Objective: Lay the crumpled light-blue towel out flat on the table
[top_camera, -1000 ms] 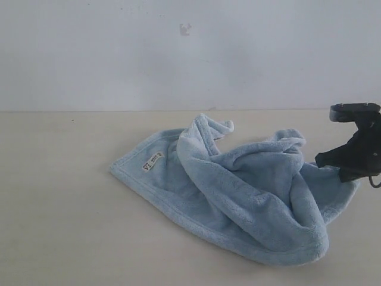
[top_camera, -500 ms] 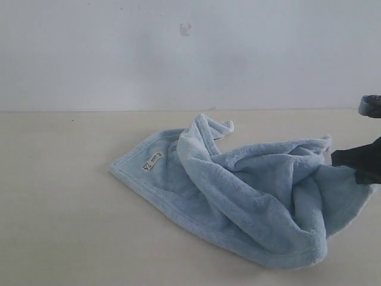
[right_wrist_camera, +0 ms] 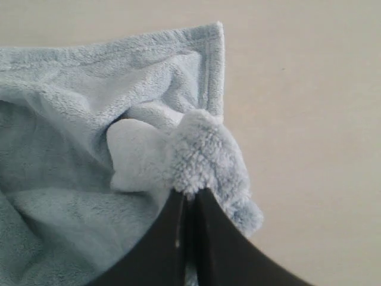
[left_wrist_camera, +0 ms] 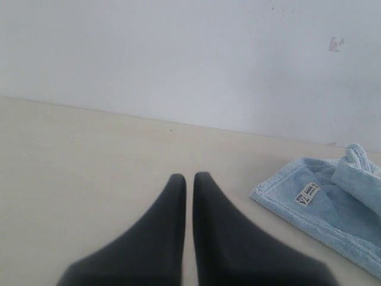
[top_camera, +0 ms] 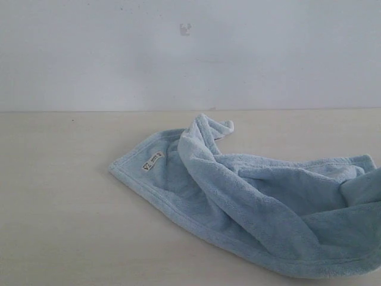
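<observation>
The light-blue towel (top_camera: 262,205) lies crumpled on the beige table (top_camera: 59,202), stretched toward the right edge of the exterior view, its white label (top_camera: 152,161) near its left corner. Neither gripper shows in the exterior view. In the right wrist view my right gripper (right_wrist_camera: 190,193) is shut on a bunched fold of the towel (right_wrist_camera: 202,152), with a hemmed corner behind it. In the left wrist view my left gripper (left_wrist_camera: 189,177) is shut with nothing in it, above bare table (left_wrist_camera: 89,155), apart from the towel's labelled corner (left_wrist_camera: 297,199).
A plain white wall (top_camera: 190,53) rises behind the table's far edge. Bare tabletop lies left of the towel and in front of it.
The right gripper has moved right and out of the exterior view, dragging the towel's right side with it. The towel now stretches longer and lower; its left corner has stayed put.
</observation>
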Motion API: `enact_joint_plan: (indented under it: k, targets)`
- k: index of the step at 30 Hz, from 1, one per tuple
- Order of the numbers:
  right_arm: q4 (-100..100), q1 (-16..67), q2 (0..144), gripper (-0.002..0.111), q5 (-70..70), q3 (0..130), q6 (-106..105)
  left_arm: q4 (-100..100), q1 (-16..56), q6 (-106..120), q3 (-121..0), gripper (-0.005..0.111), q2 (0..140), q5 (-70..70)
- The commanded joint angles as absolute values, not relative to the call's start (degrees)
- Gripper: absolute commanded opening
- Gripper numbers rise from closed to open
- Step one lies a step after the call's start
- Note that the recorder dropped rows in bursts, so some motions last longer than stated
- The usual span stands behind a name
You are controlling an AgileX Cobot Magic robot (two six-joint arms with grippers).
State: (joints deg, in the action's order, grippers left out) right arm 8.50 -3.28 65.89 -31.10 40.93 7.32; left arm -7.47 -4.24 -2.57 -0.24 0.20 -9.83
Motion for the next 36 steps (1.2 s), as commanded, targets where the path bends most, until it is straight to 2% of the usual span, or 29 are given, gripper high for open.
enact_joint_plan:
  k: [1,9,14,20,24,31,36]
  targets:
    - [10.1,-3.5,65.2,0.000,-31.0,40.7,9.1,-7.4,-4.0,-3.0,0.0,0.004,0.0,-9.1]
    - [7.5,-3.5,65.2,0.000,-29.8,40.7,9.0,-7.4,-4.0,-3.0,0.0,0.004,0.0,-8.7]
    - [6.6,-3.5,65.2,0.000,-27.9,40.7,8.9,-16.9,-4.0,-8.2,0.0,0.004,0.0,0.0]
    - [5.8,-3.5,65.2,0.000,-27.1,40.7,8.8,-29.7,-4.0,-13.7,0.0,0.004,0.0,-9.7]
    - [4.8,-3.5,65.2,0.000,-26.4,40.7,8.2,-33.9,-4.0,-5.8,-3.1,0.004,0.0,-17.4]
    - [4.1,-3.5,65.2,0.000,-25.4,40.7,8.2,-63.2,-4.0,21.2,-7.2,0.004,0.4,-27.3]
    - [0.0,-3.5,65.2,0.000,-25.1,40.7,4.3,-69.1,-4.0,33.5,-12.5,0.004,11.8,-34.4]
